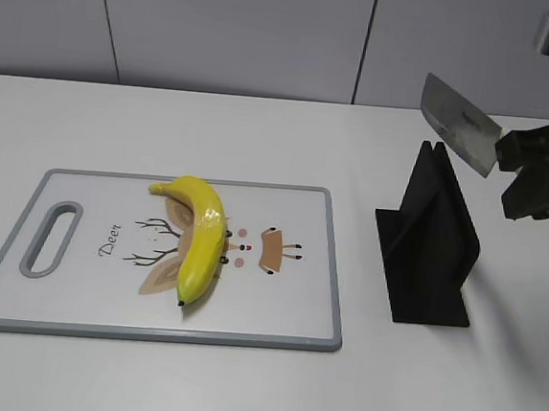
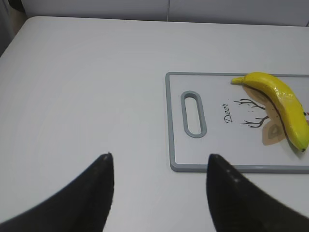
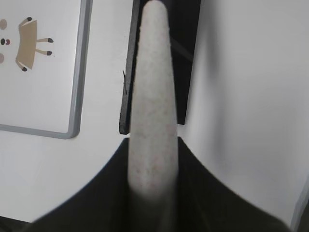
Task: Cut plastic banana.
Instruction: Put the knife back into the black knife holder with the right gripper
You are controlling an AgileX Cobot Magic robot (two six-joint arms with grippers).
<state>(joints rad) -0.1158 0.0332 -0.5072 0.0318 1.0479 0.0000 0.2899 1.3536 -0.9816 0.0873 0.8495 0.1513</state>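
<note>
The plastic banana (image 1: 200,238) is yellow and curved and lies on the white cutting board (image 1: 74,294); it also shows in the left wrist view (image 2: 285,104). My right gripper (image 1: 509,168) is shut on a knife (image 1: 460,123) and holds it in the air above the black knife stand (image 1: 430,243). In the right wrist view the knife's pale handle (image 3: 152,96) runs up between the jaws (image 3: 153,159). My left gripper (image 2: 159,166) is open and empty above bare table left of the board (image 2: 212,154).
The board has a grey rim, a handle slot (image 1: 50,237) at its left end and a deer drawing. The black stand (image 3: 186,58) sits on the white table to the right of the board. A grey panelled wall stands behind.
</note>
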